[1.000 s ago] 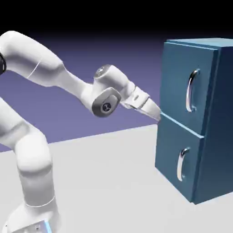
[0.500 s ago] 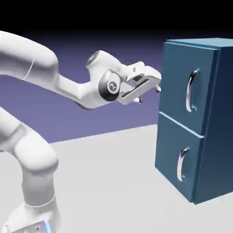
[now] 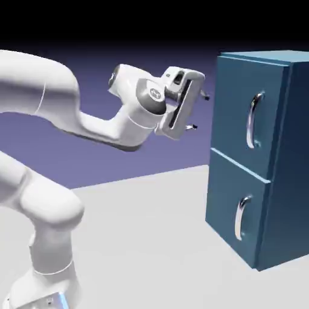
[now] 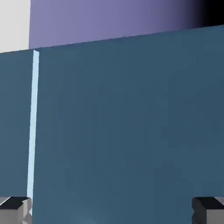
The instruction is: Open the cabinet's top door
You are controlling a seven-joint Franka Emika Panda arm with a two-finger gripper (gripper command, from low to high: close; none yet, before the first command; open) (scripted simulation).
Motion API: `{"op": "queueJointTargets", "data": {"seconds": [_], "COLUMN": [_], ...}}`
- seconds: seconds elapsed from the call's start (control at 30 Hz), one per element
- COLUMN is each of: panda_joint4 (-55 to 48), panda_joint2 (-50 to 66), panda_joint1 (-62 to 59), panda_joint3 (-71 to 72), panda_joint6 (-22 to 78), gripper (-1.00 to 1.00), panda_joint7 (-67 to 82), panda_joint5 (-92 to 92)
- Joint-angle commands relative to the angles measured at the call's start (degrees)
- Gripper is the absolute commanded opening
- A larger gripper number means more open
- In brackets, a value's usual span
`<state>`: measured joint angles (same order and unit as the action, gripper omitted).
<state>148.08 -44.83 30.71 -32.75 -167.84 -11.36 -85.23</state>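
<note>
Your end effector (image 3: pixel 200 111) stands open near the top door (image 3: pixel 244 114) — well apart from its curved silver handle (image 3: pixel 252 121).

Exterior view: set back to one side and a little above the blue two-door cabinet (image 3: pixel 286 163), seeing its fronts at a slant, a sliver of top, and the white Franka arm (image 3: pixel 96 121) side-on. Hand view: out at the gripper (image 3: pixel 181 102), facing the door fronts from much nearer, rolled; both share the upper door (image 3: pixel 235 108) and the seam (image 3: pixel 239 165) beneath it.
</note>
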Motion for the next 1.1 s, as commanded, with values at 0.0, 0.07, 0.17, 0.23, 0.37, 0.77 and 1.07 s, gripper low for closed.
{"op": "queueJointTargets", "data": {"seconds": [0.0, 0.07, 0.17, 0.23, 0.37, 0.77, 1.07], "panda_joint4": [-0.38, -1.13, -2.27, -3.02, -4.53, -9.06, -12.06], "panda_joint2": [-0.36, -1.07, -2.14, -2.85, -4.27, -8.54, -11.36], "panda_joint1": [0.88, 2.63, 5.27, 7.02, 10.53, 21.06, 28.02], "panda_joint3": [-0.96, -2.87, -5.75, -7.66, -11.49, -22.98, -30.57], "panda_joint6": [0.18, 0.54, 1.08, 1.44, 2.17, 4.33, 5.76], "gripper": [1.00, 1.00, 1.00, 1.00, 1.00, 1.00, 1.00], "panda_joint7": [0.91, 2.73, 5.46, 7.27, 10.91, 21.82, 29.02], "panda_joint5": [-2.50, -7.48, -14.95, -19.94, -29.90, -59.81, -79.56]}}
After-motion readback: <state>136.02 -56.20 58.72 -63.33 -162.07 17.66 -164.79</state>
